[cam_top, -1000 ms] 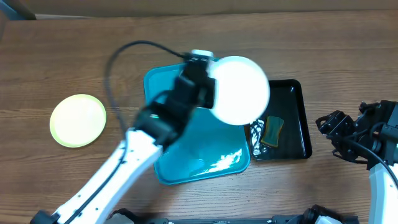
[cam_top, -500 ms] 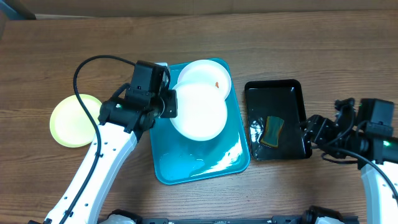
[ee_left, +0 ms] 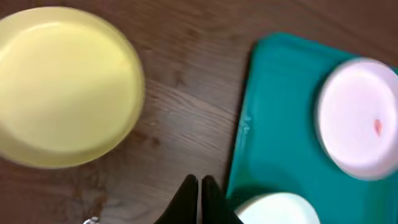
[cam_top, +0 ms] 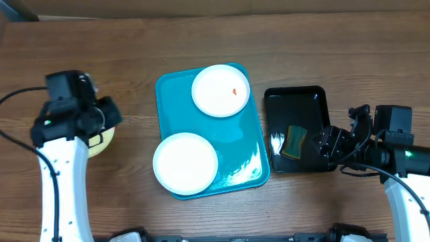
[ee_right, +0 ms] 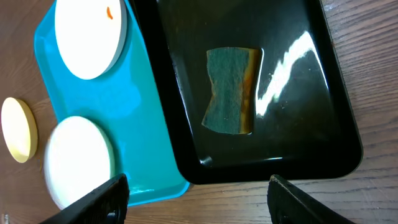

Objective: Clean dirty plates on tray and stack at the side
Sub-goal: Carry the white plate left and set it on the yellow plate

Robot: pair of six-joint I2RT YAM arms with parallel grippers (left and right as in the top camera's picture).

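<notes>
The turquoise tray (cam_top: pixel 235 144) lies at the table's middle. A white plate (cam_top: pixel 220 90) with a small orange-red smear sits at its far end. A second white plate (cam_top: pixel 185 163), with no visible smear, lies at its near left corner, overlapping the rim. The pale yellow-green plate (cam_top: pixel 102 141) lies on the table to the left, mostly hidden under my left arm; the left wrist view shows most of it. My left gripper (cam_top: pixel 111 112) is shut and empty above the wood between that plate and the tray (ee_left: pixel 280 124). My right gripper (ee_right: pixel 199 182) is open and empty above the black tray's right edge.
A glossy black tray (cam_top: pixel 316 101) stands right of the turquoise tray and holds a green-and-yellow sponge (cam_top: pixel 293 142), which also shows in the right wrist view (ee_right: pixel 231 90). Bare wooden table (cam_top: pixel 101 60) surrounds both trays.
My left gripper has let go of the white plate, which now lies at the tray's near left corner. The left arm has swung left over the yellow-green plate. The right arm shifted slightly.
</notes>
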